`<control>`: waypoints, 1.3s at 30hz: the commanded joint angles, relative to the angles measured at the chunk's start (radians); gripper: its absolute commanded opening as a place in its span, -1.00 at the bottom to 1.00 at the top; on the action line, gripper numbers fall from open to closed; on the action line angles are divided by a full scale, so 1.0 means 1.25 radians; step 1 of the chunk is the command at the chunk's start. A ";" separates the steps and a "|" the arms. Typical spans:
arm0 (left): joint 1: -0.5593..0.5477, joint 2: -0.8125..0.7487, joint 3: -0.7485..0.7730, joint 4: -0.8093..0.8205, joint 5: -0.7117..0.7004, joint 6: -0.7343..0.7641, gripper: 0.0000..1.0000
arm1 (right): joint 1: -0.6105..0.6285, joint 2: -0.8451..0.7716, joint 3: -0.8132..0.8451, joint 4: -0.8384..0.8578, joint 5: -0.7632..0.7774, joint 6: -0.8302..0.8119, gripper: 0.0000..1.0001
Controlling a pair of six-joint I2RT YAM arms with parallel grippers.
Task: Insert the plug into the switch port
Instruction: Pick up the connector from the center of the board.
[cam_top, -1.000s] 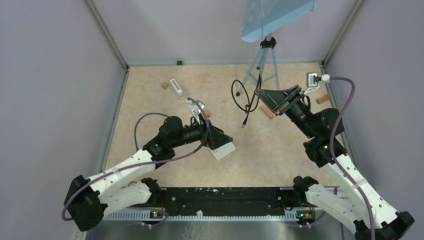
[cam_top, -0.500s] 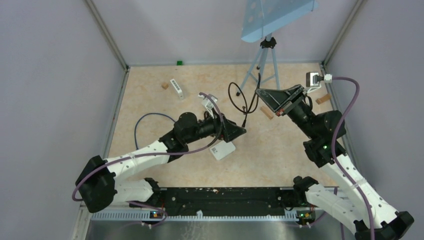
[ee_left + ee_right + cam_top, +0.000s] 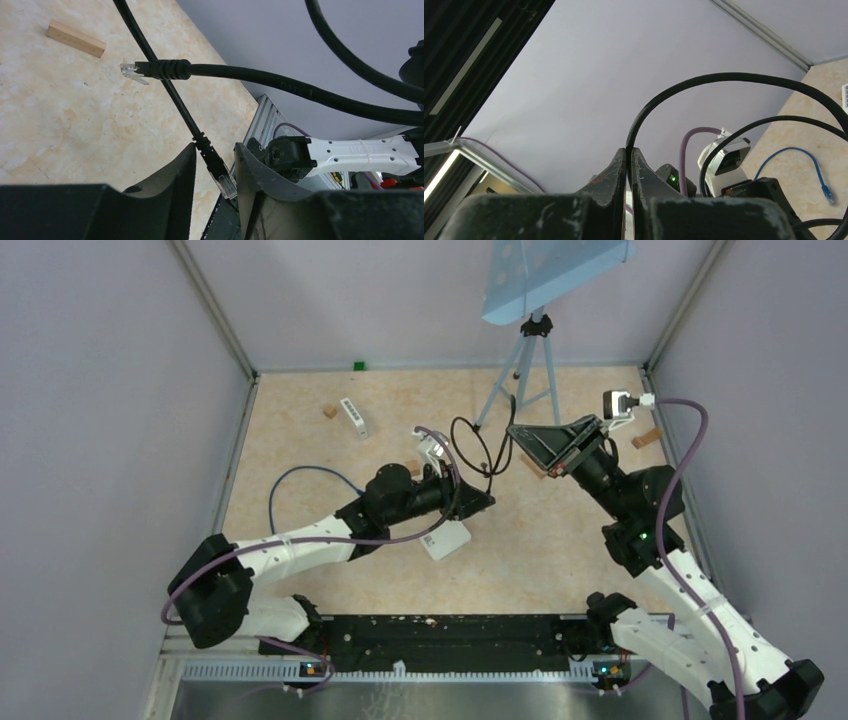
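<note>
Black cable (image 3: 724, 76): hanging pinched in right tool (image 3: 629, 155), jaws fully together.
Left tool (image 3: 215, 150): having left the switch (image 3: 446, 539), narrowing around plug (image 3: 227, 184), seemingly not yet gripping.

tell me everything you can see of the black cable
The black cable is a thin, round, rubbery-looking network lead with faint print on its jacket. Each visible end has a ribbed black boot and a clear plastic plug. It hangs in loose loops from the right gripper, whose jaws are shut on it. The first plug hangs free over the table. The second plug sits between the partly open jaws of the left gripper, with a gap showing.
</note>
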State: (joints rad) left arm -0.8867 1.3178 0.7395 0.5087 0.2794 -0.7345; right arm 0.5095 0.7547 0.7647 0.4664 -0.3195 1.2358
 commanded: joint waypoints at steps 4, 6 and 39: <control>-0.006 -0.042 0.049 -0.038 -0.017 0.045 -0.89 | -0.003 -0.086 0.026 -0.100 0.008 -0.084 -1.00; -0.006 -0.075 0.070 -0.129 -0.050 0.090 -1.00 | -0.003 -0.128 0.056 -0.219 0.041 -0.156 -1.00; -0.306 -0.055 0.392 -0.810 -0.919 0.727 -1.00 | -0.003 -0.236 0.063 -0.605 0.027 -0.597 -0.13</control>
State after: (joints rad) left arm -1.2289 1.2366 1.1942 -0.4946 -0.6369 0.1150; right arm 0.5091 0.4702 0.8730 -0.4297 -0.1787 0.5144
